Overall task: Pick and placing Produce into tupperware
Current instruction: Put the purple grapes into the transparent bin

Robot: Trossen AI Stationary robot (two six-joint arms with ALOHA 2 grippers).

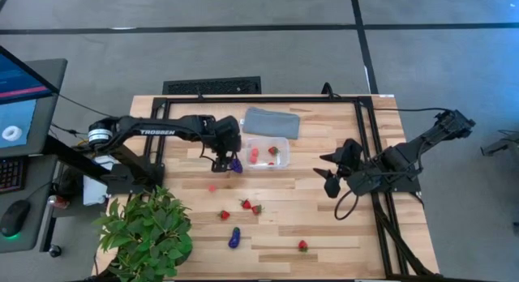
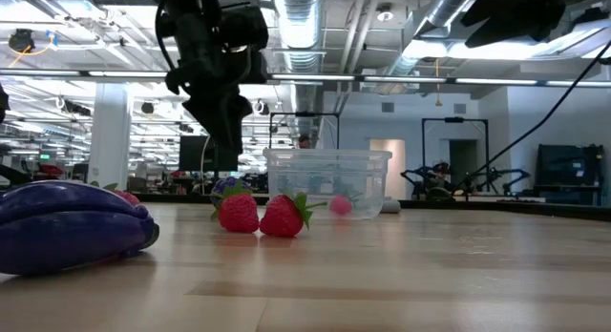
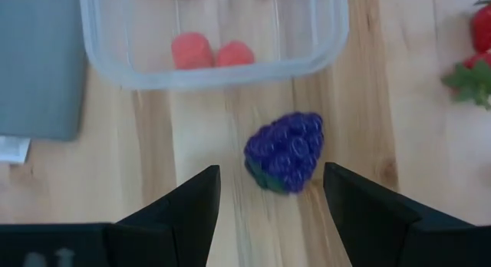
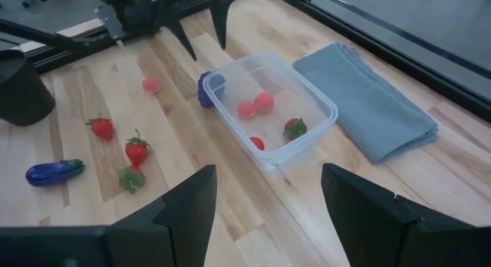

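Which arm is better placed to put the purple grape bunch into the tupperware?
The left. Its gripper hangs right over the purple grape bunch, jaws open on either side, just beside the tupperware. The right gripper waits farther off across the table.

The left arm reads "TROSSEN" in white.

A light wooden table is set on a grey floor marked by dark lines. A black frame is fixed along the table's far edge and right side. A monitor, keyboard and mouse are placed on a dark desk to the left. Behind the table, an open hall is seen, with exposed ceiling ducts, strip lights, a white column and a doorway.
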